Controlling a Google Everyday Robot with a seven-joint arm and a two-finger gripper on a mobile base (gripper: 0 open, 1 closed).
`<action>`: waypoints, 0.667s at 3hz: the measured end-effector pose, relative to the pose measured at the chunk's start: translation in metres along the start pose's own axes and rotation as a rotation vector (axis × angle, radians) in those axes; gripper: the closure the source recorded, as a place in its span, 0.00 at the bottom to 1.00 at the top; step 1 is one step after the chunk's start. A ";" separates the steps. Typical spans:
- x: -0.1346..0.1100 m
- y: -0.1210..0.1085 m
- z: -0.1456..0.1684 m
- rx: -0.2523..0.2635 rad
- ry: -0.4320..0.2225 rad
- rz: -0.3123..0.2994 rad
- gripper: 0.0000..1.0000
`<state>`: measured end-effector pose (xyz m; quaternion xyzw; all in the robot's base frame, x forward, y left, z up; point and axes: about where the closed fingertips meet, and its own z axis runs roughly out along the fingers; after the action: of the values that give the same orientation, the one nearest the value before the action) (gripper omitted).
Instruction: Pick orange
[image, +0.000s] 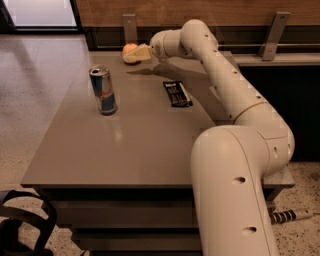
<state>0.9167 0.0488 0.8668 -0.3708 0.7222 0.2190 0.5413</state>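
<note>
Three things on the grey surface: the orange at the far edge, a blue-and-silver can upright toward the near left, and a flat dark packet lying right of centre. Single arm stretched from the near right across to the far side, wrist bent leftward. Gripper low over the surface at the far edge, its pale tip pointing left and meeting the orange's right flank. From this view the tip overlaps the lower right of the fruit, so touching or just in front cannot be separated. The gripper is open; whether it is spread around the fruit cannot be told. Key relation: the orange lies directly left of the gripper tip, along the line the gripper points, and slightly farther back toward the wall. Fruit is round, so no long axis to line up with; centring matters more than approach angle. Can well apart from the orange, nearer the camera; packet out of the gripper's line. Judgement: reach looks at or near its end, grasp about due, lift not yet done, fruit apparently resting on the surface. Risk: a round fruit this near the far edge could roll away if nudged off-centre
</note>
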 end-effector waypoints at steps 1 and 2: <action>-0.004 -0.005 0.006 0.001 -0.013 0.002 0.00; -0.001 -0.005 0.008 0.024 0.022 -0.013 0.00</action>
<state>0.9255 0.0522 0.8658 -0.3712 0.7281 0.2027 0.5394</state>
